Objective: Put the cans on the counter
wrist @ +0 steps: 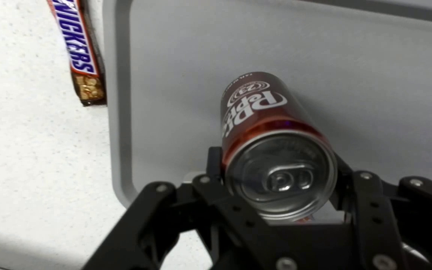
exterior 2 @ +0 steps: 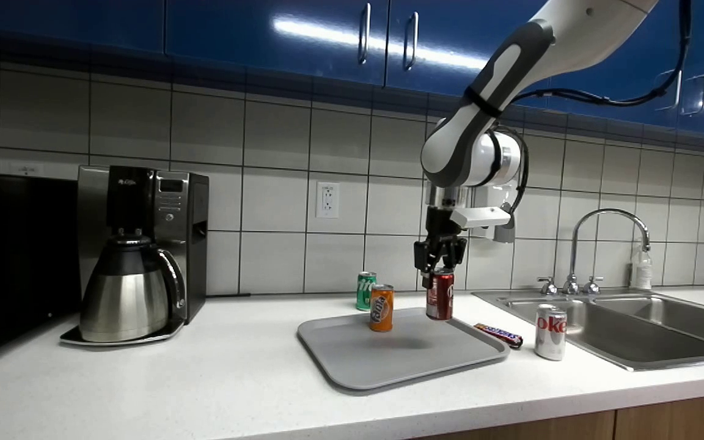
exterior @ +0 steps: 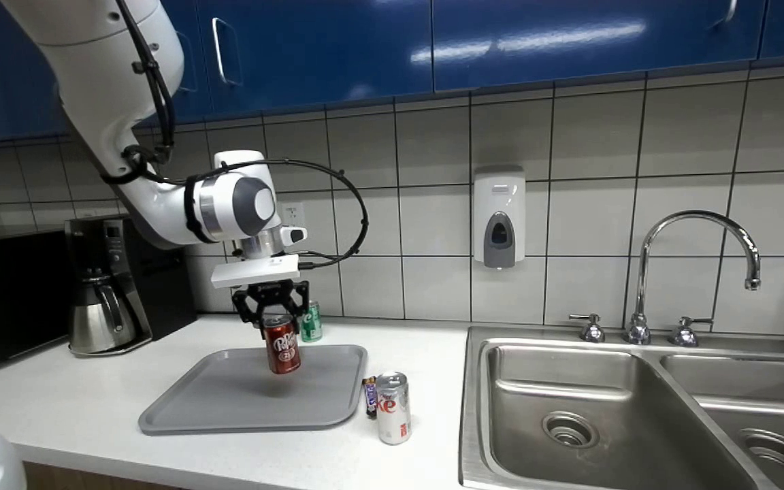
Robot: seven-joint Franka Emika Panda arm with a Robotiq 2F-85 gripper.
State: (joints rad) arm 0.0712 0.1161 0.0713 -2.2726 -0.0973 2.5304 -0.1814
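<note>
The fingers (wrist: pixel 214 162) grip the red can (wrist: pixel 272 138), one on either side near its lid. The can hangs upright over the tray (exterior 2: pixel 364 360) and clear of it; in both exterior views its shadow falls on the tray, apart from its base. Its side is dark red, with white "Dr Pepper" lettering and a "23" in a pale emblem near the bottom. The lid is bare metal, its tab lying flat.

The orange can (exterior 2: pixel 381 308) stands upright on the tray, near the side that faces the back edge of the surface (exterior 2: pixel 236 373). It has a silver top and a white-and-dark Fanta label. The silver can (exterior 2: pixel 550 332) stands upright on the surface, between the tray's front corner and the edge along the sink (exterior: pixel 474 401), closer to the front edge than to the back. It is silver-white with large red letters. The Snickers bar (exterior 2: pixel 498 335) lies flat on the surface beside the tray, on the sink's side; I cannot tell whether the two touch.
</note>
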